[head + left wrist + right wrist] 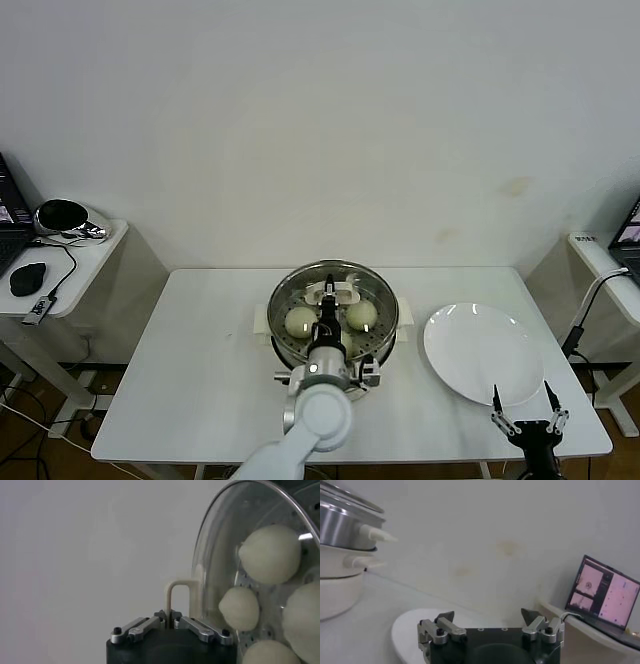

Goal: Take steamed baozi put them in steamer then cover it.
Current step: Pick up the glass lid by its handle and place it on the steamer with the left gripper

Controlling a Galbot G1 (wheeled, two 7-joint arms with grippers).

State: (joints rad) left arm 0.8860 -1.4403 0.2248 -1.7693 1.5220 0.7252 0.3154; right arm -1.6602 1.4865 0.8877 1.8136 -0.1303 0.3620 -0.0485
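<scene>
Left pincer (170, 621) clamped on cover (333, 300) handle over steamer (283, 345), right pincer (529, 407) open at table (190, 380) front edge

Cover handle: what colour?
Cream-white; the cover handle shows best in the left wrist view.

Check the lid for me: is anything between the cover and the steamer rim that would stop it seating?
Nothing visible. The left tool is shut on the cover by its handle over the steamer; the baozi sit low inside on the tray. The right tool hangs open near the plate.
</scene>
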